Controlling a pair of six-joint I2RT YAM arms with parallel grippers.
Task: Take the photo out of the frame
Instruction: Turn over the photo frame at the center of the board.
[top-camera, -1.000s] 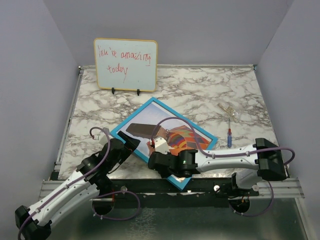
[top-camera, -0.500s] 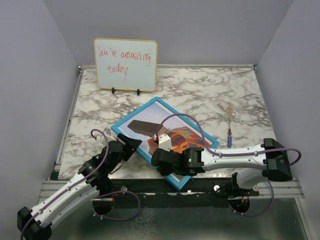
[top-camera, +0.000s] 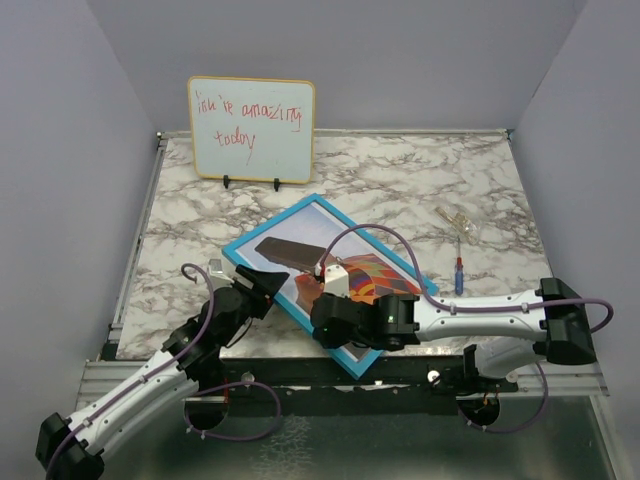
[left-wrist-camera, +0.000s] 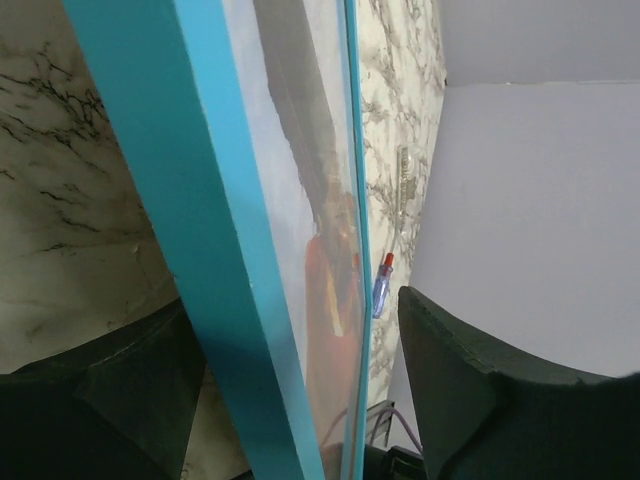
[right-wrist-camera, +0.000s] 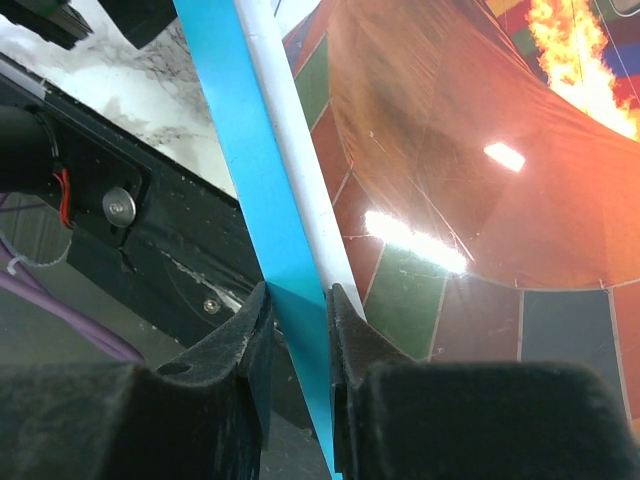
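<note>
The frame (top-camera: 268, 232) is held skewed and tilted over the marble bench (top-camera: 400, 175), near its middle, with its near corner jutting over the bench's near edge. The photo (top-camera: 310, 225) sits inside it, face up. The right gripper (right-wrist-camera: 300, 300) is clenched on the blue rim at the near-left side. The left gripper (left-wrist-camera: 298, 310) is spread wide and straddles the left rim, with its right finger (left-wrist-camera: 470, 400) clear of it. A whiteboard (top-camera: 250, 128) stands at the far left and a screwdriver (top-camera: 459, 275) lies to the right.
</note>
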